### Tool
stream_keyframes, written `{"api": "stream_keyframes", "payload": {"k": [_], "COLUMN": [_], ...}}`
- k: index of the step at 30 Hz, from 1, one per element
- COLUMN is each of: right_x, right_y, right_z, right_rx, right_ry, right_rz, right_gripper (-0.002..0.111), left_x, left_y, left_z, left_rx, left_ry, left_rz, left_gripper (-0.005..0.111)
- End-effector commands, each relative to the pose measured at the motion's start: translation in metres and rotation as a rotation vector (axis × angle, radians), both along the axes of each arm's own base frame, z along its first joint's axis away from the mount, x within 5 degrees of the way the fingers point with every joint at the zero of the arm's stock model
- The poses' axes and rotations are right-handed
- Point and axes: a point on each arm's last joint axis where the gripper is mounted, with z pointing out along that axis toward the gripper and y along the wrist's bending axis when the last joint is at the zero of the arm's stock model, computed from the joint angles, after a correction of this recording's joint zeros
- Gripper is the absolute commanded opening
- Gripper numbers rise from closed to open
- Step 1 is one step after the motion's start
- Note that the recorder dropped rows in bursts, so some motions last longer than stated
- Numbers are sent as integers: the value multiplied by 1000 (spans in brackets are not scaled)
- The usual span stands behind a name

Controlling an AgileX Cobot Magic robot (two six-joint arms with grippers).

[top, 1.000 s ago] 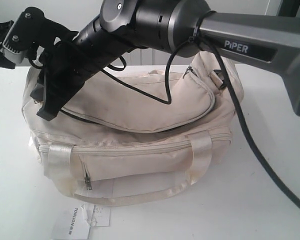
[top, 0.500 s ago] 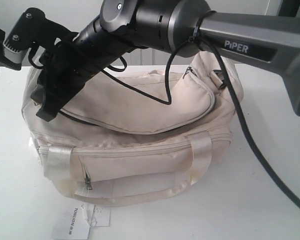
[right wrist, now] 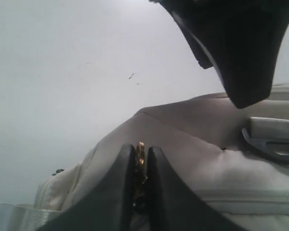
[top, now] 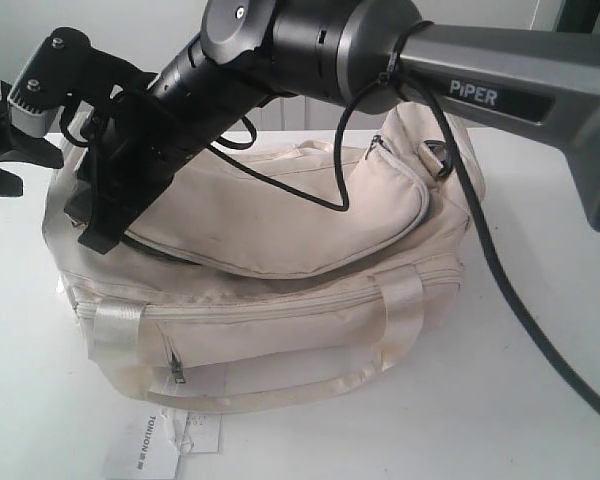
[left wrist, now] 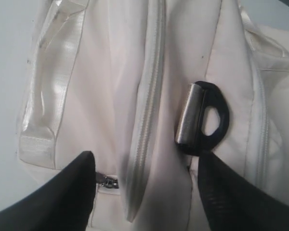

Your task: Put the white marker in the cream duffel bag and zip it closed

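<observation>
The right gripper (right wrist: 139,153) has its fingers pressed together on the brass pull (right wrist: 141,145) of the zip, which stands up between the pads. The wrist view shows nothing else in that grip. In the exterior view this arm reaches across the middle, so the clamped pull sits at the left end of the bag (top: 280,210), where a dark gap shows under the edge of the flap (top: 310,200).

From there the zip line curves along the flap's edge toward the right end of the bag. We judge that the pull has to travel that way, along the bag's long axis and away from the end where it is held.

The left gripper (left wrist: 147,159) hangs over that same left end with its fingers apart and holding nothing. The black D-ring (left wrist: 212,118) and a closed line of zip lie in the gap between them. It is the nearer hand for pinning that end down while the other one draws, or else the soft fabric will likely just follow the pull.

We see the marker in no view and take it to be inside the bag, though we cannot confirm that
</observation>
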Motion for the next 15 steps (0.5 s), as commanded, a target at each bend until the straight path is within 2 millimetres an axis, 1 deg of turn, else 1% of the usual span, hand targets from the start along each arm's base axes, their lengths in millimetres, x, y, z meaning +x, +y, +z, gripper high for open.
{"api": "stream_keyframes", "payload": {"k": [1,6,8,15], "right_x": [-5,-5,-5,-5], "right_y": [-1,-1,-1,-1], "right_z": [9,9,9,9], "right_rx": [10,10,10,10], "right_ry": [-1,-4,-4,-4], "right_rz": [10,12,12,12], "right_gripper": [0,0,0,0], "left_x": [-2,-3,-1,5], "left_y": [-4,-5,-6,-10], "left_z": [-1,-20,-25,-20], "left_rx": [-44,-70,-81,-147], "left_ry": [3,60,58,-35], "left_rz": [-18,-16,-19,-33], "left_gripper": [65,64,64,64]}}
